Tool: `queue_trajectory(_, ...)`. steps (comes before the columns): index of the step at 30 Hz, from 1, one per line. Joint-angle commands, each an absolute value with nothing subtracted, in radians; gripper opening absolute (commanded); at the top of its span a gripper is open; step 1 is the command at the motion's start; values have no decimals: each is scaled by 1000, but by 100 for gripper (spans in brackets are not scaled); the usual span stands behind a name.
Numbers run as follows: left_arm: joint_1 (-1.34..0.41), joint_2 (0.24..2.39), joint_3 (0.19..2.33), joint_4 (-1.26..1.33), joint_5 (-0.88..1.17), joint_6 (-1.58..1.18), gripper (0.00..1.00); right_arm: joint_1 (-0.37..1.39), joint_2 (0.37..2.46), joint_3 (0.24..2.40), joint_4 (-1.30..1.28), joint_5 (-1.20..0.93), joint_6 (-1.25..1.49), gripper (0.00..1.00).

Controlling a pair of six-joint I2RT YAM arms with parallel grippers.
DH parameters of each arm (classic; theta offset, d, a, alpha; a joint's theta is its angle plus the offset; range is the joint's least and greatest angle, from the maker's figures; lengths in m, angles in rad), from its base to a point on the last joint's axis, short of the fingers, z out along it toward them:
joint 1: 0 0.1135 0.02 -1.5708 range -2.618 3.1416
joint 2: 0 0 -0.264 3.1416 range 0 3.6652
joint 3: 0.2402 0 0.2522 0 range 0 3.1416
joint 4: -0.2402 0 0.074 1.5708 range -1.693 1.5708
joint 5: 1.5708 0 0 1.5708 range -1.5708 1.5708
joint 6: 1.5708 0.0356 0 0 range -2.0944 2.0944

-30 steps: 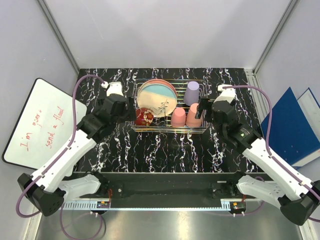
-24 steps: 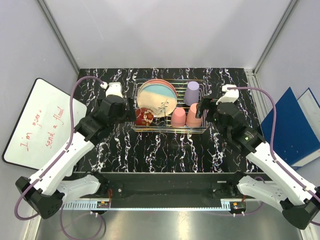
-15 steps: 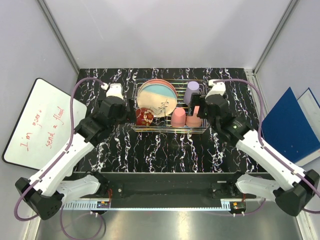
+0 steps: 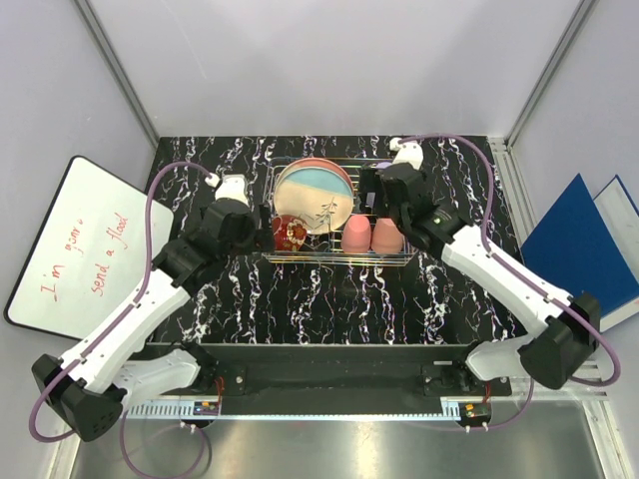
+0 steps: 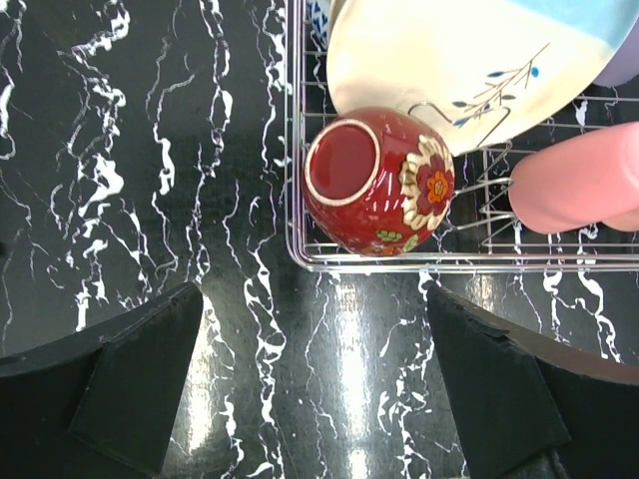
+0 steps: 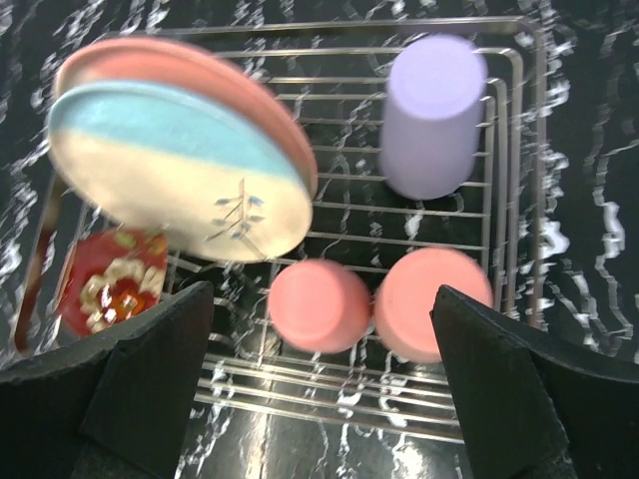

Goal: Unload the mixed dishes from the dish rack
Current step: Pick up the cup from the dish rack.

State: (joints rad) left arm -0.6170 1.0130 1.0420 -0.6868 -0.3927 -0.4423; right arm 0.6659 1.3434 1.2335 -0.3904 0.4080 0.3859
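A red floral bowl (image 5: 377,182), cream-blue sprigged plate (image 6: 170,170), lavender cup (image 6: 431,115), pink cups (image 6: 319,304).

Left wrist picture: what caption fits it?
Open left gripper faces the red bowl in a dish rack corner, beside a plate.

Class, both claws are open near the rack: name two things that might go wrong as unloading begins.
The bowl lies on its side by the plate; the left claw may slip on its round wall or nudge the plate. The pink cups sit side by side, close together, so the right claw could knock one over.
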Motion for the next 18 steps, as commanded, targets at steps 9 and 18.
queue_trajectory(9, -621, 979, 1014, -646, -359, -469, 99, 669, 1425, 1313, -535, 641, 426, 100)
queue_trajectory(18, -621, 968, 996, -650, -359, -476, 99, 597, 1479, 1253, -535, 606, 489, 100)
